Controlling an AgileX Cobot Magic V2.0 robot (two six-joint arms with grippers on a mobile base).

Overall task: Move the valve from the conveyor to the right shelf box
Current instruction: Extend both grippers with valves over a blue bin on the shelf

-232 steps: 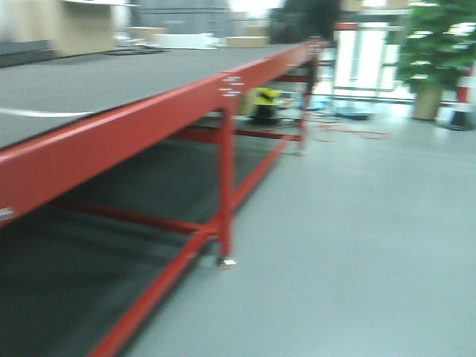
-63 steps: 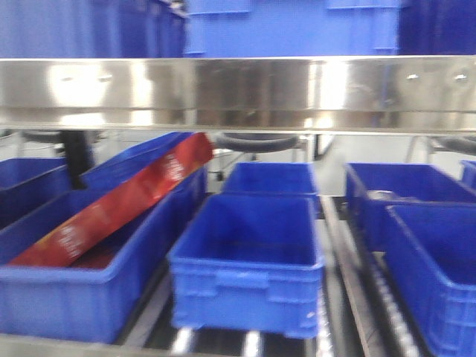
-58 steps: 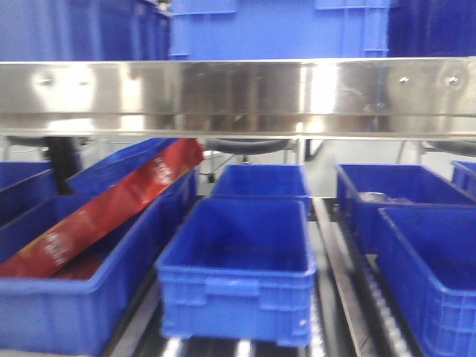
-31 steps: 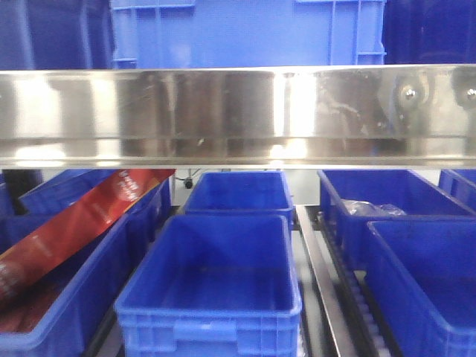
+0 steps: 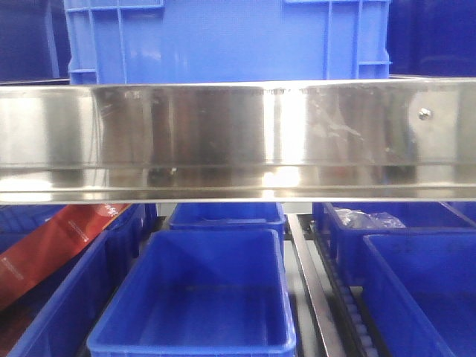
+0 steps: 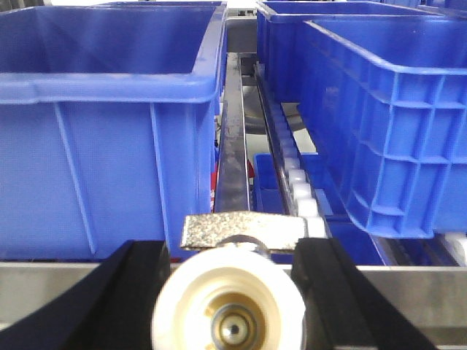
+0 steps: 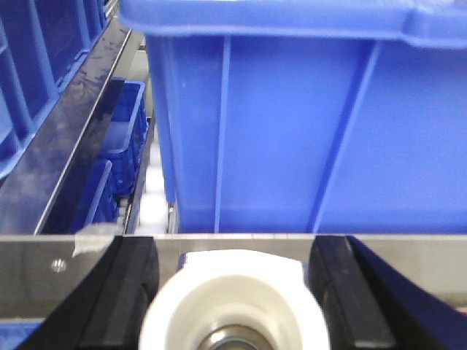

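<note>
Grip: left gripper [image 6: 232,288] clamped on valve [image 6: 228,310], right gripper [image 7: 235,292] on second valve [image 7: 232,302] — both at shelf [image 6: 427,288] front edge. Judgement: clear the right box [image 6: 408,69] rim before centring — then let go low.

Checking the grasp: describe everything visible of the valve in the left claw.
The valve shows end-on: a round cream plastic face with a metal centre fitting, and a flat silvery wing handle level on top. The left claw's black fingers flank it on both sides. Its bottom is out of frame.
</note>
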